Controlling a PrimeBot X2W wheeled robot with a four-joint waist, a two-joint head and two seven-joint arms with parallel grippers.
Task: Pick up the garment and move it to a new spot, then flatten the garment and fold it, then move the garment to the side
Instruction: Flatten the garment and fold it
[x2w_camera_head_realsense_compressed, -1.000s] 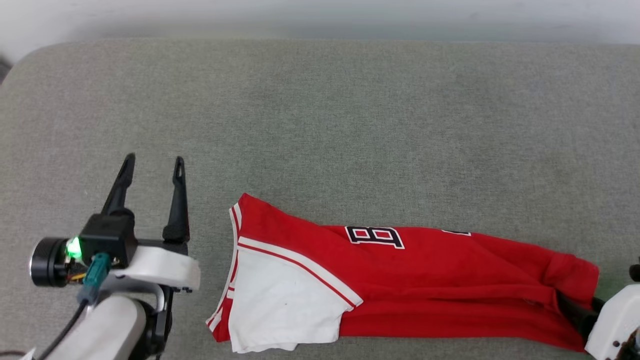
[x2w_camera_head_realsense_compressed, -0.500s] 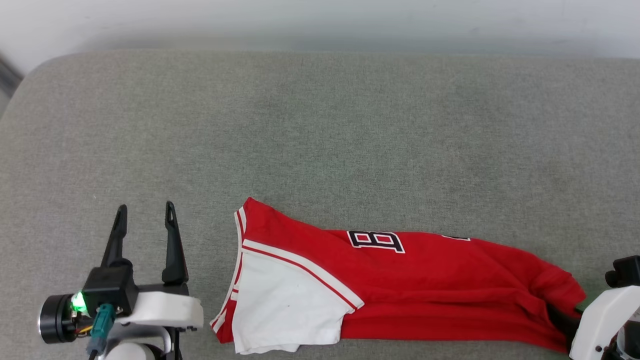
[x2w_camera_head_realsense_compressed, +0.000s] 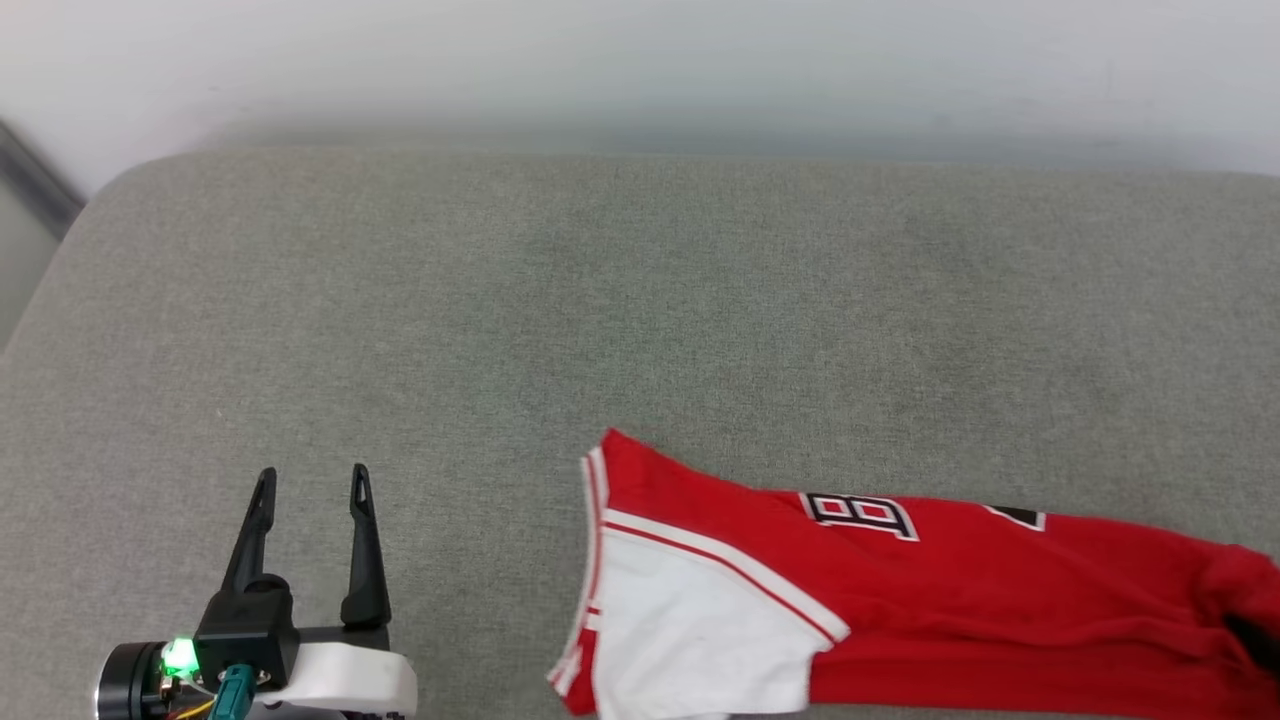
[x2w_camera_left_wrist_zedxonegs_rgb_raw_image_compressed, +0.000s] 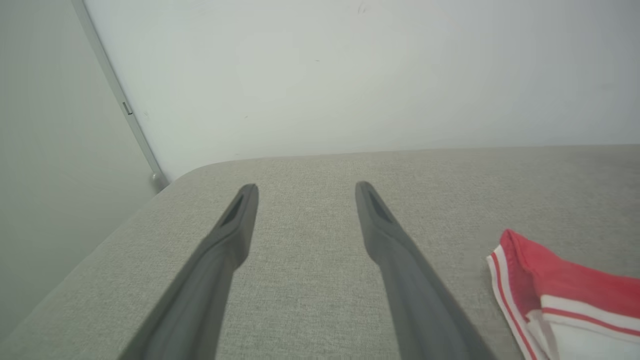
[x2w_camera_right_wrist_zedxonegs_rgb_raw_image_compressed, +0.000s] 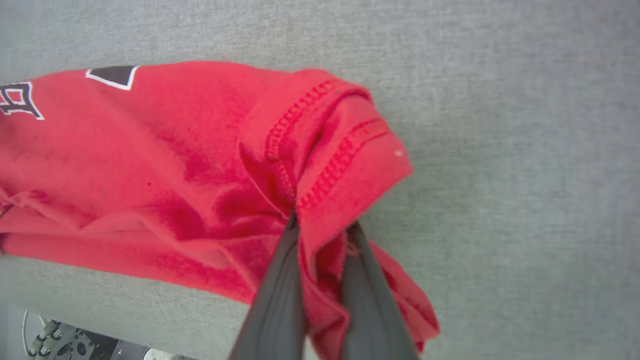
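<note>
— Starting with the biggest thing, the grey cloth-covered counter (x2w_camera_head_realsense_compressed: 640, 300): any change?

— None on the counter itself. Sits lower in the head view than a second ago; put that down to the camera tilting.

— And the red shirt (x2w_camera_head_realsense_compressed: 1000, 590)?

— Stretched long along the near edge of the counter, white sleeve (x2w_camera_head_realsense_compressed: 690, 640) toward the left, hem end toward the right. Shows further right in the head view than before; cannot tell whether dragged or merely reframed.

— Moving on to the hands?

— Taking the left hand (x2w_camera_head_realsense_compressed: 312, 472) first: spread wide over bare counter, well apart from the collar (x2w_camera_head_realsense_compressed: 597, 500), touching nothing. Then the right hand (x2w_camera_right_wrist_zedxonegs_rgb_raw_image_compressed: 322, 222): gaping a second ago, now pinching a bunched fold of the stitched hem (x2w_camera_right_wrist_zedxonegs_rgb_raw_image_compressed: 340, 150).

— Meaning what for the task?

— Probably done gripping, so ready for folding the hem end over toward the left. Already into folding.

— Anything hidden?

— Cut off at the bottom and right of the head view: lower sleeve, hem end. Cannot count the layers pinched. Only part of the black lettering (x2w_camera_head_realsense_compressed: 865, 513) readable, maybe a "B".
</note>
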